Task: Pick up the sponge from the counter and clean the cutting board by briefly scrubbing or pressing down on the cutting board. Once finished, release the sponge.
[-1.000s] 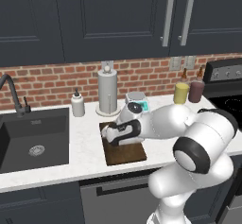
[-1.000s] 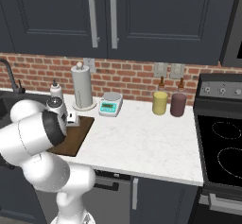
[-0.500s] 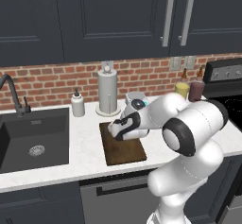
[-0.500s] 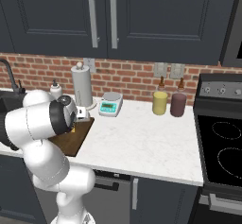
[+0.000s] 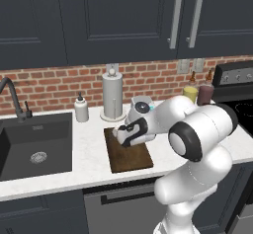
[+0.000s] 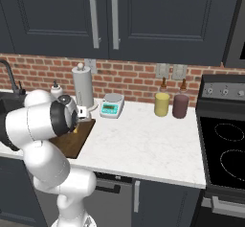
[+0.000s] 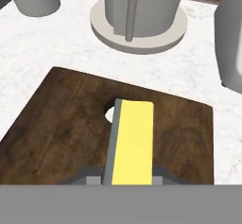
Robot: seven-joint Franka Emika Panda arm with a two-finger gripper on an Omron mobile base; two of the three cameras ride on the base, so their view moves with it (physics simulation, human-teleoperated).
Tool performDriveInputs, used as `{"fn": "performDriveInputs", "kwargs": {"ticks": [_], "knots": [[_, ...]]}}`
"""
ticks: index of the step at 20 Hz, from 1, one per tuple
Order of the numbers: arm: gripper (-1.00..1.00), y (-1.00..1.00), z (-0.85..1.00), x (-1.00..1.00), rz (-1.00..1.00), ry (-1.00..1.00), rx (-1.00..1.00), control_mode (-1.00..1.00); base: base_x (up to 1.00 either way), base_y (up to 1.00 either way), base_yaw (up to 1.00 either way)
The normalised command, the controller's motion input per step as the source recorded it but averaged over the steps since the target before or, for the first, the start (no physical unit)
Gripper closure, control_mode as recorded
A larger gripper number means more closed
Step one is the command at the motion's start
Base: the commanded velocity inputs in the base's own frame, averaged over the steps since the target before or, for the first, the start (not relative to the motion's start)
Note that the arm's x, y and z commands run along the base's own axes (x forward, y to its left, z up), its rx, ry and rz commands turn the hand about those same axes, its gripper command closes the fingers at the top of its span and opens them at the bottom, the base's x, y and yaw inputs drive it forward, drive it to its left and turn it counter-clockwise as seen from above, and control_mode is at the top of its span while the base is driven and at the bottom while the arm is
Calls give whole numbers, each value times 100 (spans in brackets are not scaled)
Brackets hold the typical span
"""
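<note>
Counter: towel holder beyond board

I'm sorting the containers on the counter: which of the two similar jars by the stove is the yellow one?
The yellow jar is the one nearer the kitchen scale; the dark maroon jar beside it stands closer to the stove.
</note>
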Motion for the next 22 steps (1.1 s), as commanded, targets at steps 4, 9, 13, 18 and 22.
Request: {"fn": "performDriveInputs", "kwargs": {"ticks": [4,9,13,18,22], "knots": [[100,19,0,-20,0,7,1,-100,0,0,0],[100,34,0,-35,0,6,2,-100,0,0,0],[100,45,0,-11,0,3,3,-100,0,0,0],[100,45,-1,0,0,1,1,-100,0,0,0],[100,21,-3,0,0,0,0,-100,0,0,0]]}}
